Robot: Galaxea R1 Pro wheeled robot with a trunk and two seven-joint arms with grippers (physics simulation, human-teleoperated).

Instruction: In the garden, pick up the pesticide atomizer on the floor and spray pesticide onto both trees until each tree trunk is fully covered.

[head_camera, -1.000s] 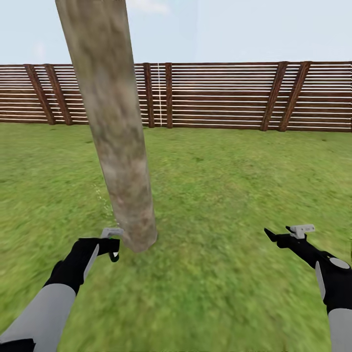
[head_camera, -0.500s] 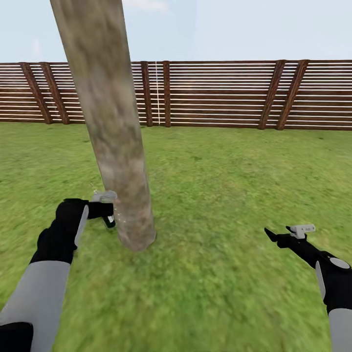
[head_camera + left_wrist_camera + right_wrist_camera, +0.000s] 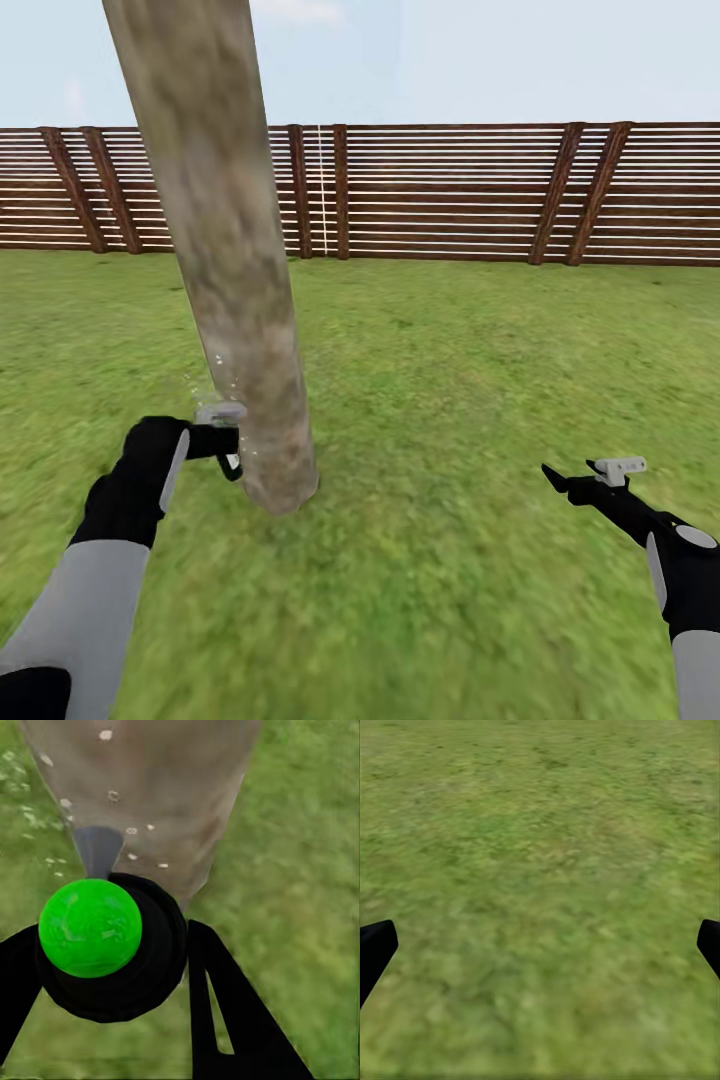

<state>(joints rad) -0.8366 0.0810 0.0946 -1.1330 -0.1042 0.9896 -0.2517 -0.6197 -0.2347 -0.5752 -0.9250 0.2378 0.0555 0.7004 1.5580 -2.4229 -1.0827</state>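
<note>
Lower left of the head view: left end effector [image 3: 222, 440] clamped on the tiny dark pesticide atomizer with whitish-grey head [image 3: 224, 413], green dot [image 3: 90, 928] on it, nozzle just beside the thick mottled grey-brown tree trunk [image 3: 225, 250]. Fine white pesticide specks [image 3: 222, 375] by the bark. Green lawn [image 3: 450, 380], brown slatted fence [image 3: 450, 195] across the upper part. Lower right: right end effector [image 3: 585, 478] spread wide, holding nothing.

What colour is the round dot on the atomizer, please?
Bright green dot on the atomizer, clearest in left wrist view.

Bright, even daylight with no clear shadows; the grass [image 3: 450, 400] looks smeared and blurry, especially toward the lower edges.
</note>
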